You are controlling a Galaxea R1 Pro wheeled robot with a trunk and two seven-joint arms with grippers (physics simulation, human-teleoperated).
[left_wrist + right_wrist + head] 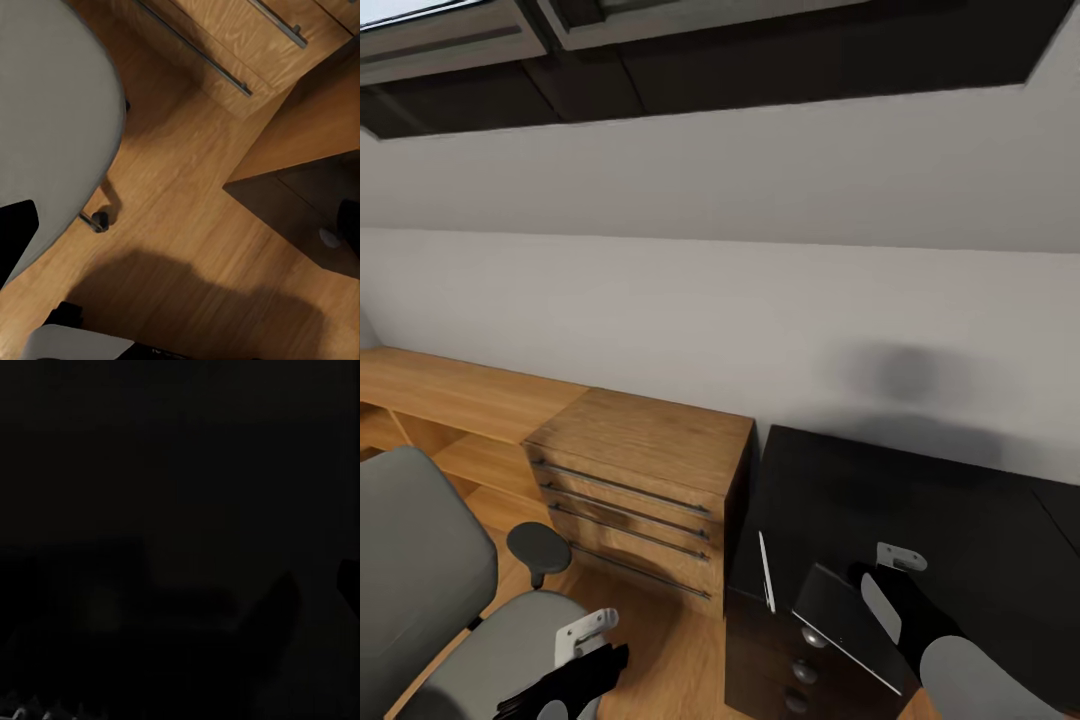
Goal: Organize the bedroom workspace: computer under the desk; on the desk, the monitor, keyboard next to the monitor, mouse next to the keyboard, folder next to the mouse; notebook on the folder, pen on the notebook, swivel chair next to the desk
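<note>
Holding low over swivel chair, left claw grip unreadable | pen lies on table edge, just beside | right claw empty above table; notebook lies at its front edge.

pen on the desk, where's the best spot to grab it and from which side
Grip the pen near its middle, coming straight down from above, fingers closing across its width. It lies flat on the black desk near the left edge, running front to back, so only its thin sides offer purchase. The notebook sits close on its right, so keep the fingers narrow.
</note>
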